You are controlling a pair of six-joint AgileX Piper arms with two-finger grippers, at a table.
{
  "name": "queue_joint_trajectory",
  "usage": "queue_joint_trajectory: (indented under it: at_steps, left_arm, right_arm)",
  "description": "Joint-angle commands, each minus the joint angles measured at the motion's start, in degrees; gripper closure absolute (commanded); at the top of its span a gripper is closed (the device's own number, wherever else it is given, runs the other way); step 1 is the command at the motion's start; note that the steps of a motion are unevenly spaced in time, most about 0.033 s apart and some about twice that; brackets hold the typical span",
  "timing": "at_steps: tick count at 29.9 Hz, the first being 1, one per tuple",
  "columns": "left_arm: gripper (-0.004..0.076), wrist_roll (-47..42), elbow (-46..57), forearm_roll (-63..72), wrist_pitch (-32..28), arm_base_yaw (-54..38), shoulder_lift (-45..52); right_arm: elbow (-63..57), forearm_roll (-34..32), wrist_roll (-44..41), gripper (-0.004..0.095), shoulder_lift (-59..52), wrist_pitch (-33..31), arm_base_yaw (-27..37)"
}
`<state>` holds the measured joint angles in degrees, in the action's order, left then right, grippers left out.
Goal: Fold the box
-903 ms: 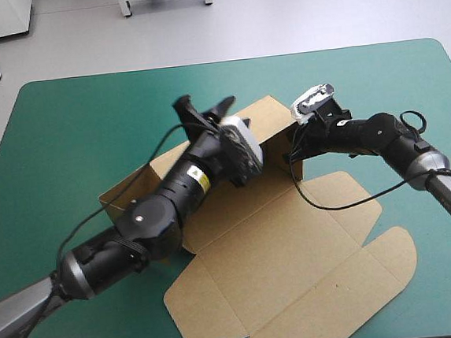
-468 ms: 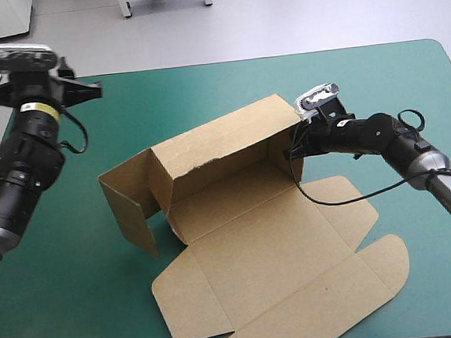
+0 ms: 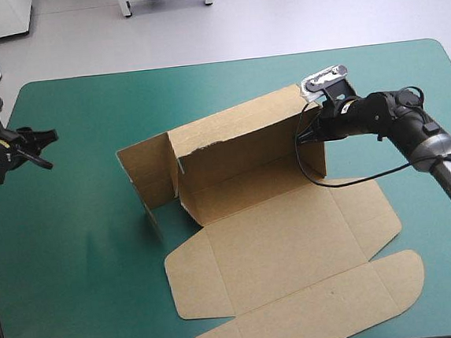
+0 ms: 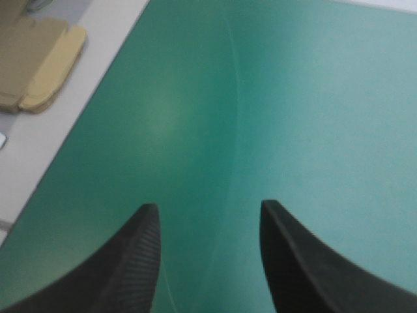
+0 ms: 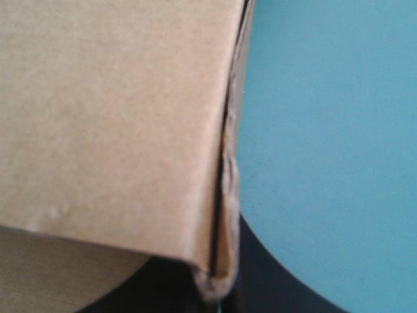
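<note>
spare board [image 4: 38, 62] well beyond the half-open left claw [image 4: 208, 205]; right claw [image 3: 309, 134] tight on the box [image 3: 279, 235] wall

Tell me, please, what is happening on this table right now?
A robot with two arms is partway through folding a brown box. The right gripper has its jaws shut on the right end of the raised back wall. The left gripper hangs with jaws open over the bare teal-green cover near the table's left edge, apart from the box. The panels nearer the robot lie flat.
</note>
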<state>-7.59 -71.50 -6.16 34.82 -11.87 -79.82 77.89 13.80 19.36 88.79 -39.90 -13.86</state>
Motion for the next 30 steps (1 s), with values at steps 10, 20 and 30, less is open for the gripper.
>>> queue_joint_trajectory:
  at_steps: [10,20,30]
  left_arm:
    - [0.0374,5.2,3.6,3.3,1.2,-0.7,0.9]
    - [0.0374,11.6,3.6,7.3,6.3,-0.6,0.9]
    - [0.0374,11.7,3.6,7.6,8.5,-0.6,0.9]
  right_arm:
    - [24.2,-3.7,-5.8,0.0925,5.1,-29.5,7.7]
    - [32.3,-3.0,-6.9,0.0925,18.6,-31.5,7.8]
    - [40.0,-3.0,-5.8,0.0426,26.5,-29.6,6.5]
